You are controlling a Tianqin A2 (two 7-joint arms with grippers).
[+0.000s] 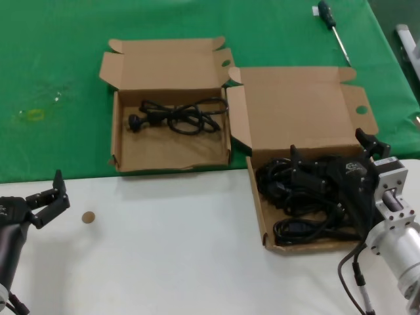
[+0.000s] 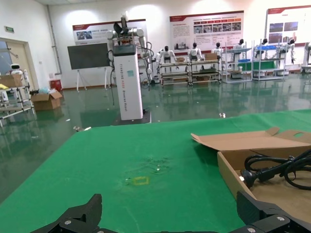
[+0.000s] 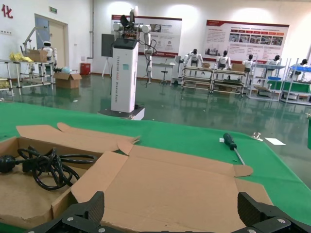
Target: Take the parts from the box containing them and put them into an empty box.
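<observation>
- Power cords (image 1: 308,197) lie heaped in the larger box (image 1: 262,216) at the near right of the counter (image 1: 164,236), directly under the right claw (image 1: 315,174); one more cord (image 1: 177,117) already lies in the smaller box (image 1: 131,154), far and to the left.
- The right claw hangs over the heap with its black fingers down among the cables; they are wide open, not clenched on a bundle.
- The left claw (image 1: 49,200) sits released at the near left edge of the counter, well apart from both boxes, apparently idle.
- The right arm is plainly the nearer one to the heap. The move turns on this: the smaller box lies to the left of the claw and farther off, so a lifted bundle would have to travel leftward and away.
- Between the two boxes stand the larger box's left wall and side flap (image 1: 237,118), touching or just beside the smaller box's right wall. My guess is a dangling loop or plug could catch there unless raised clear.
- The smaller box has bare floor near its front wall for a drop.
- A screwdriver (image 1: 333,29) lies on the green cloth (image 1: 59,59) far right, out of the path.
</observation>
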